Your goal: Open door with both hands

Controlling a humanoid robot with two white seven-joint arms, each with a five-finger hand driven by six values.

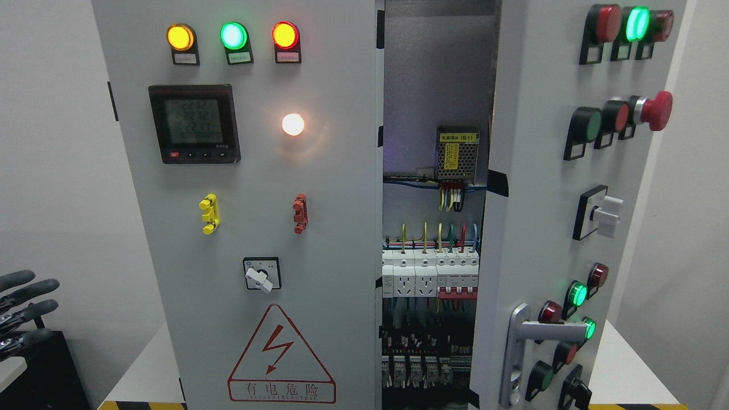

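Right door [535,216] stands partly ajar, left door [250,216] not yet opened; left hand [23,310] at lower-left edge, fingers spread, holding nothing.

L hand [23,310] at far lower left edge, only dark fingers [34,287] in view, spread and extended toward the right, stacked one above another, holding nothing. R arm, R hand out of view.

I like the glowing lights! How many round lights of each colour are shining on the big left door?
Yellow light: 1
Green light: 1
Red light: 1
White light: 1
Total: 4
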